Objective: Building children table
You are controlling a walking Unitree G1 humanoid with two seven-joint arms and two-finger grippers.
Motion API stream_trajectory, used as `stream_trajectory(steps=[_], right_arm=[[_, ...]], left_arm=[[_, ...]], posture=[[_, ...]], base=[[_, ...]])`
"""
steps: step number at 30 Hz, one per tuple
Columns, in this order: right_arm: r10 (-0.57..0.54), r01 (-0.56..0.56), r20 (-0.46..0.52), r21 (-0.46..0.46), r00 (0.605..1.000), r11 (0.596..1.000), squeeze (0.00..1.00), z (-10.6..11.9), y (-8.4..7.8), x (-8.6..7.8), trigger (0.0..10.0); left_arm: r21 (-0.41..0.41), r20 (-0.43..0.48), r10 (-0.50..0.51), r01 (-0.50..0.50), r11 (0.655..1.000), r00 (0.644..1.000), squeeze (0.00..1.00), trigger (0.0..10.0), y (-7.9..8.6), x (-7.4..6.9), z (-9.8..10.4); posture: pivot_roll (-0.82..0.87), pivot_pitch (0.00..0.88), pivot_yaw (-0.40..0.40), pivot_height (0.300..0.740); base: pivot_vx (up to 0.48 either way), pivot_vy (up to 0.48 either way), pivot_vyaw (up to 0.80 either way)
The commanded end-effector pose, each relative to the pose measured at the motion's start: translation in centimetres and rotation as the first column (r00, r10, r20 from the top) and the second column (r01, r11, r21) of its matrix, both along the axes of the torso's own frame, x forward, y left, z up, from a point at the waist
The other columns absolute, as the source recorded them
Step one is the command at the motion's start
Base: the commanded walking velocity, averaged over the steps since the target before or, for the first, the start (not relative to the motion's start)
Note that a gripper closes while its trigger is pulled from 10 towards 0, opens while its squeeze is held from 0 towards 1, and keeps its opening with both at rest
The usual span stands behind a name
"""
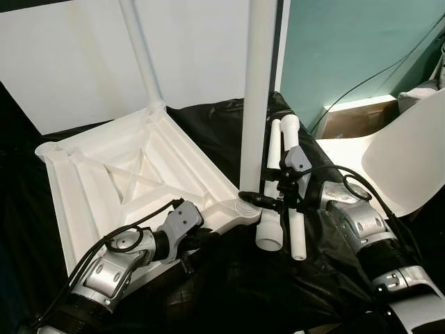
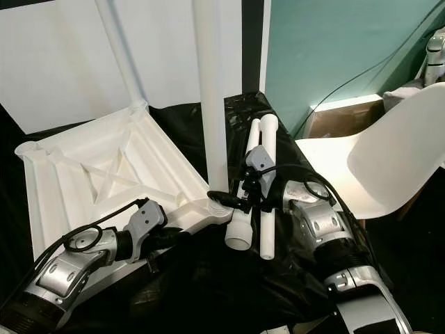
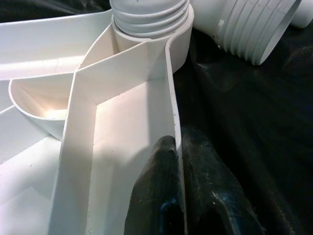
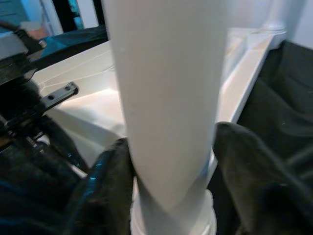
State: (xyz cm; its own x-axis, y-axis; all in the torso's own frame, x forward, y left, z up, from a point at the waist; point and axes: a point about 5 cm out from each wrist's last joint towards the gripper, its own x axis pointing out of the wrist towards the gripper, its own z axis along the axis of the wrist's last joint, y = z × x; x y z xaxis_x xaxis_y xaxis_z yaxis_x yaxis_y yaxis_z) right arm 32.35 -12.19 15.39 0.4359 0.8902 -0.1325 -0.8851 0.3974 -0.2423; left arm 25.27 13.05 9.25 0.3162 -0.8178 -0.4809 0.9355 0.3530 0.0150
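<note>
Two grippers, four legs

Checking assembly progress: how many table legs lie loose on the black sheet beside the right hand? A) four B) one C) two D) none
C: two loose legs lie side by side on the black sheet, next to the right hand, which grips the upright leg at its base.

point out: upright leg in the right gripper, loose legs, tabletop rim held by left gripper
upright leg [image 1: 259, 97], left eye view, mid shaft.
loose legs [image 1: 271, 233], left eye view, threaded end of one.
tabletop rim [image 3: 172, 98], left wrist view, edge wall above the fingers.
</note>
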Motion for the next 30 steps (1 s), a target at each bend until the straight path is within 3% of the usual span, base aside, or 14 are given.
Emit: stream_trajectory(steps=[1,11,18,19,20,21,22,23,24,26,28,29,30], right_arm=[[0.008,-0.008,-0.001,-0.031,1.000,0.999,0.00,0.0,-0.3,0.2,0.0],[0.179,-0.197,-0.124,-0.152,0.976,0.969,0.00,-1.3,-1.3,-1.1,0.0],[0.177,-0.198,-0.145,-0.153,0.974,0.968,0.00,-1.8,-1.4,-1.3,0.0],[0.157,-0.175,-0.138,-0.132,0.978,0.976,0.00,-1.9,-1.1,-1.3,0.0],[0.038,-0.041,-0.094,-0.024,0.995,0.999,0.00,-1.9,0.2,-0.9,0.0],[0.038,-0.041,-0.094,-0.024,0.995,0.999,0.00,-1.9,0.2,-0.9,0.0],[-0.056,0.061,-0.079,0.058,0.995,0.996,0.00,-1.9,1.0,-0.7,0.0],[-0.056,0.061,-0.079,0.058,0.995,0.996,0.00,-1.9,1.0,-0.7,0.0],[-0.176,0.184,-0.065,0.159,0.982,0.970,0.00,-2.0,2.0,-0.6,0.0],[-0.176,0.184,-0.065,0.159,0.982,0.970,0.00,-2.0,2.0,-0.6,0.0],[-0.362,0.363,-0.072,0.344,0.930,0.866,0.00,-2.1,3.6,-1.6,0.0],[-0.362,0.363,-0.072,0.344,0.930,0.866,0.00,-2.1,3.6,-1.6,0.0],[-0.432,0.415,-0.056,0.414,0.900,0.810,0.00,-1.7,4.1,-1.9,0.0]], left_arm=[[0.047,-0.206,-0.094,0.106,0.993,0.974,0.00,10.0,-0.1,-2.5,-3.3],[0.051,-0.207,-0.091,0.103,0.993,0.974,0.00,10.0,0.1,-2.5,-3.3],[0.051,-0.207,-0.094,0.106,0.993,0.974,0.00,10.0,0.1,-2.5,-3.3],[0.050,-0.207,-0.095,0.107,0.993,0.974,0.00,10.0,0.0,-2.5,-3.3],[0.050,-0.207,-0.095,0.107,0.993,0.974,0.00,10.0,0.0,-2.5,-3.3],[0.050,-0.207,-0.095,0.107,0.993,0.974,0.00,10.0,0.0,-2.5,-3.3],[0.049,-0.206,-0.094,0.106,0.993,0.974,0.00,10.0,0.0,-2.5,-3.3],[0.049,-0.206,-0.094,0.106,0.993,0.974,0.00,10.0,0.0,-2.5,-3.3],[0.049,-0.205,-0.093,0.105,0.993,0.974,0.00,10.0,0.0,-2.5,-3.3],[0.049,-0.205,-0.093,0.105,0.993,0.974,0.00,10.0,0.0,-2.5,-3.3],[0.049,-0.202,-0.089,0.101,0.994,0.975,0.00,10.0,-0.1,-2.4,-3.3],[0.049,-0.202,-0.089,0.101,0.994,0.975,0.00,10.0,-0.1,-2.4,-3.3],[0.049,-0.199,-0.088,0.100,0.994,0.976,0.00,10.0,-0.1,-2.3,-3.3]], posture=[[0.01,0.000,0.051,0.740],[0.01,0.000,0.054,0.740],[0.01,0.000,0.057,0.740],[0.01,0.000,0.057,0.740],[0.01,0.000,0.054,0.740],[0.01,0.000,0.054,0.740],[0.01,0.000,0.054,0.740],[0.01,0.000,0.054,0.740],[0.01,0.000,0.054,0.740],[0.01,0.000,0.054,0.740],[0.01,0.000,0.048,0.740],[0.01,0.000,0.048,0.740],[0.02,0.000,0.045,0.740]], base=[[0.000,0.000,0.00],[0.000,0.000,0.00],[0.000,0.000,0.00],[0.000,0.000,0.00],[0.000,0.000,0.00],[0.000,0.000,0.00],[0.000,0.000,0.00],[0.000,0.000,0.00],[0.000,0.000,0.00],[0.000,0.000,0.00],[0.000,0.000,0.00],[0.000,0.000,0.00],[0.000,0.000,0.00]])
